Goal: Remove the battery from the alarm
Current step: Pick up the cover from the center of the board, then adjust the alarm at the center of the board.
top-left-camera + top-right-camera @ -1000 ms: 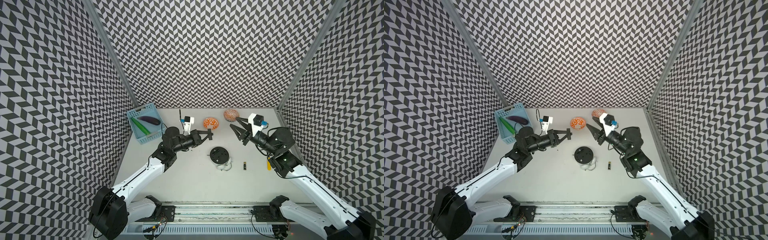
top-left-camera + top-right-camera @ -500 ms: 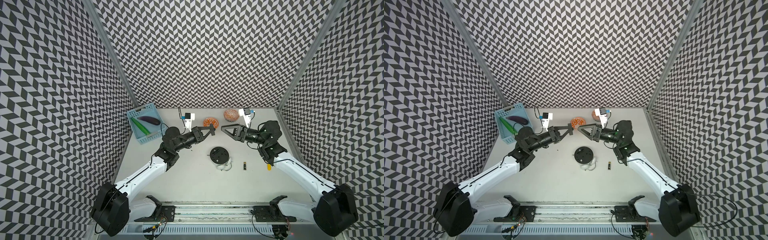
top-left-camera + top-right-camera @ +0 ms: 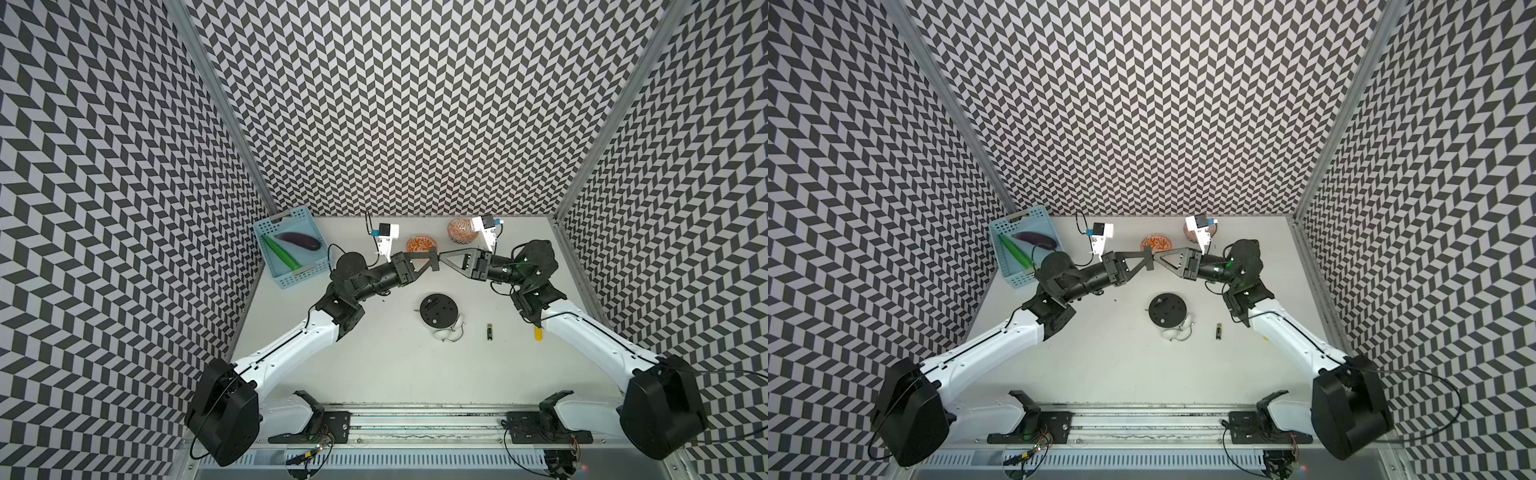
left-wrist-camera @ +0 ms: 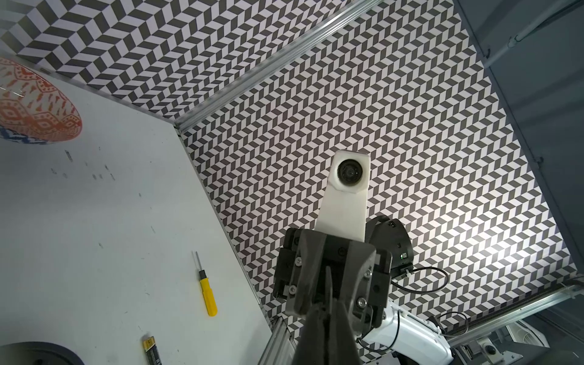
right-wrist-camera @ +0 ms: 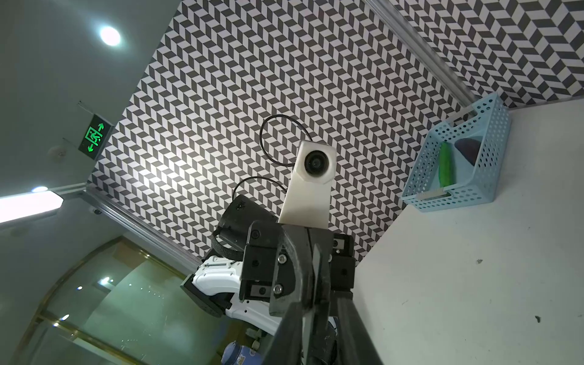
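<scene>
Left gripper (image 3: 433, 261): jaws fully together, empty.
Right gripper (image 3: 443, 257): narrow gap between fingers (image 5: 355, 338), nothing held.
Both grippers raised above table (image 3: 374, 374), tips facing and almost meeting, near patterned bowl (image 3: 419, 243); contact not determinable.
Alarm (image 3: 438, 309): face down at table centre, black back up.
Battery (image 3: 490, 331): out of alarm, flat on table, beside alarm on right-arm side, apart from it.
Yellow-handled screwdriver (image 3: 537, 333): further toward right arm, partly hidden under it.

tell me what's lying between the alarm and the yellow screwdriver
The battery lies between the alarm and the yellow screwdriver, touching neither; this shows in a top view.
</scene>
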